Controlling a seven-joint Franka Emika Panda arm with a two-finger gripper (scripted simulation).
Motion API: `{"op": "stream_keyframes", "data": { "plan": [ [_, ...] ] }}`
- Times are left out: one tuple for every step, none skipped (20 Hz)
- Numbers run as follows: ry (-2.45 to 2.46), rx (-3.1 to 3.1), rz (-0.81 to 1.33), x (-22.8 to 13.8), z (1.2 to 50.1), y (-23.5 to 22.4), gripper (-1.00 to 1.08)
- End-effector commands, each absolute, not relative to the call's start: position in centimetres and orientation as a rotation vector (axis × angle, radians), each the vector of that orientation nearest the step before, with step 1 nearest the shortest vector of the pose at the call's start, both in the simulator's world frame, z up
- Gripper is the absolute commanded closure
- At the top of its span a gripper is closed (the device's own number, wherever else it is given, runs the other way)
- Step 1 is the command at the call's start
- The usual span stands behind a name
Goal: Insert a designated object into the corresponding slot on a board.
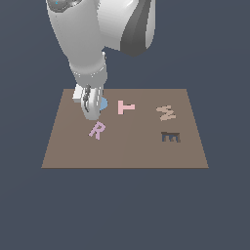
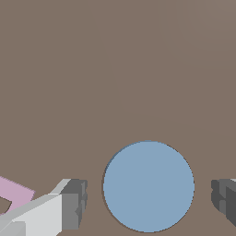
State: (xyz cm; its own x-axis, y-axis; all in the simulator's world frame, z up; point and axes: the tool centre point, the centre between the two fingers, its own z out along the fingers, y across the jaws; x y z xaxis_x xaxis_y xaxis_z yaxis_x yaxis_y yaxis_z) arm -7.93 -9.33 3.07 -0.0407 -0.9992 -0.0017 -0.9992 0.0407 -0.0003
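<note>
The light-blue round disc (image 2: 148, 186) lies flat on the brown board (image 2: 115, 69), between my two fingers. My gripper (image 2: 150, 197) is open, with a gap between the disc and each pad (image 2: 76, 203). In the exterior view the gripper (image 1: 92, 111) hangs low over the board (image 1: 125, 151) near its far left part, and only an edge of the disc (image 1: 103, 103) shows beside it. No dark circular hole shows in either view; a thin dark line rings the disc. I cannot tell whether the disc sits in a slot or on the surface.
A pink T (image 1: 125, 107) lies just to the exterior view's right of the gripper, and a pink R (image 1: 97, 130) lies just in front of it; a pink corner (image 2: 14, 193) shows in the wrist view. A tan letter piece (image 1: 167, 113) and the dark E-shaped cutout (image 1: 170, 137) are on the right.
</note>
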Motion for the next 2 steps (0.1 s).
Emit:
{"op": "stream_keyframes", "data": {
  "plan": [
    [2.265,-2.175,0.001,-7.93,3.07,-9.33,-0.92],
    [2.265,-2.175,0.001,-7.93,3.07,-9.33,-0.92]
  ]
}}
